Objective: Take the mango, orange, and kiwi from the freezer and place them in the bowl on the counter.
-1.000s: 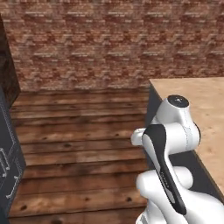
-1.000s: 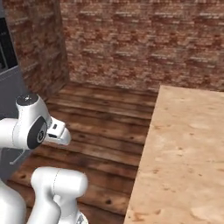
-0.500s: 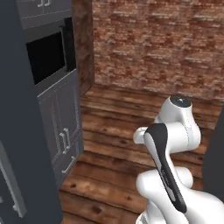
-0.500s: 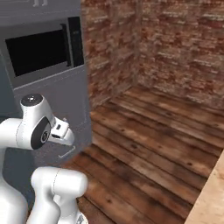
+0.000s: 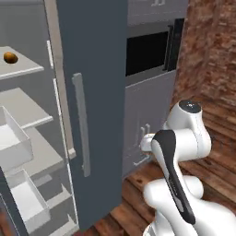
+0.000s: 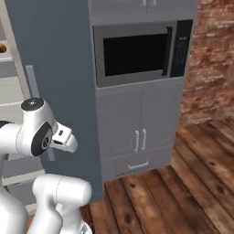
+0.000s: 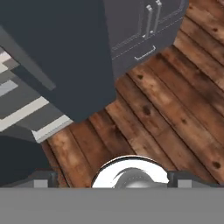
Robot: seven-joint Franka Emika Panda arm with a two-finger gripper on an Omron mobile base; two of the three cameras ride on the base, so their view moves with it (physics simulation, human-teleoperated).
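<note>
freezer (image 5: 94, 92) tall, dark blue-grey, long axis upright, door swung open edge-on toward robot. small orange-brown fruit (image 5: 10, 57) sat on upper pale shelf (image 5: 20, 69). gripper (image 7: 113, 180) spread wide, empty, over wood floor (image 7: 175, 109).

- A red-brown brick wall (image 6: 215, 59) stands at the right of the room.
- The floor (image 6: 183, 192) is dark wooden planks with knots, running up to the cabinets.
- A tall grey cabinet unit (image 6: 141, 128) holds a built-in microwave (image 6: 137, 52) with a dark glass door.
- Below it sit two cabinet doors with upright bar handles (image 6: 140, 140), and a drawer with a flat handle (image 6: 137, 165) lower down.
- Light is even and soft.
</note>
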